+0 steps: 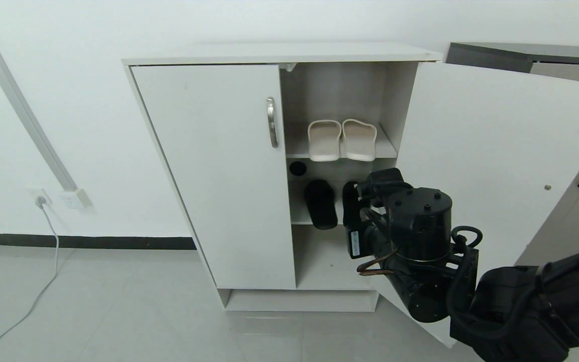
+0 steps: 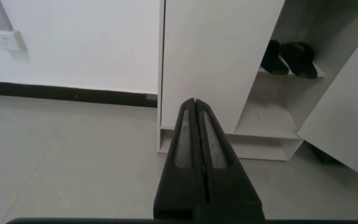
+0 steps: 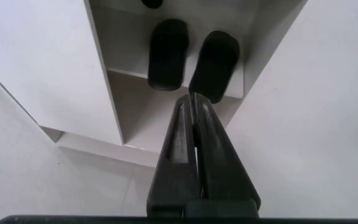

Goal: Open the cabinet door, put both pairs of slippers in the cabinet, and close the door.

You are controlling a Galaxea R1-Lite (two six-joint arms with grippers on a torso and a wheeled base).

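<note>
We note the left end effector (image 2: 194,106) clenched over the floor. The right end effector (image 3: 194,99) is clenched empty, its tip just before the black slippers (image 3: 166,55) on the cabinet's (image 1: 204,176) middle shelf. White slippers (image 1: 342,140) lie on the shelf above; right door (image 1: 495,151) open.

A bare test room or lab: plain white wall (image 1: 68,75), grey tiled floor (image 1: 93,311), wall socket (image 1: 39,197), white shoe cabinet (image 1: 209,166) holding slippers (image 1: 342,140).

Part of right black slipper (image 1: 349,203) hidden behind right arm (image 1: 420,226); open door (image 1: 495,161) cut off at right edge
</note>
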